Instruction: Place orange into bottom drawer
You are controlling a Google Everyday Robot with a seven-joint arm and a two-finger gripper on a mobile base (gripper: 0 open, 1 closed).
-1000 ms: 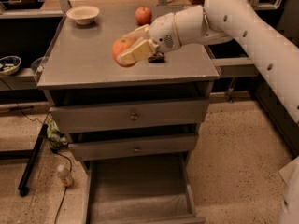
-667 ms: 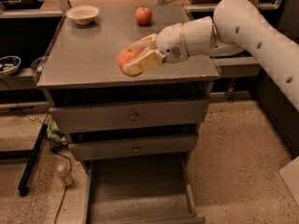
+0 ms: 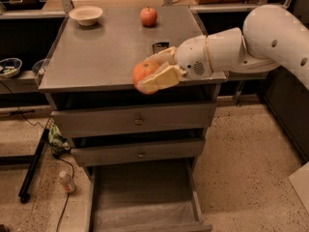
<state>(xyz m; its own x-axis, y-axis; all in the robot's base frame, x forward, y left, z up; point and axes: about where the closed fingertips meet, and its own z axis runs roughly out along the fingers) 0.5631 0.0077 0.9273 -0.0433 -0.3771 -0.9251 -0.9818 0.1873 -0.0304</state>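
Here the gripper (image 3: pixel 153 76) sits at the front edge of the bench (image 3: pixel 101 52), its jaws clamped on the orange (image 3: pixel 142 71), which is held over that edge. Lower down, the bottom drawer (image 3: pixel 140 190) stands pulled out, with its bare grey bottom showing. At the back of the bench rest a red apple (image 3: pixel 148 16) and a pale bowl (image 3: pixel 86 15), well apart from the gripper.

One camera looks down from high in front of the counter (image 3: pixel 96 57), fairly near, facing its top and front. The gripper (image 3: pixel 146 75) sits mid-frame, fingers (image 3: pixel 161 77) clasping the orange (image 3: pixel 142 70).
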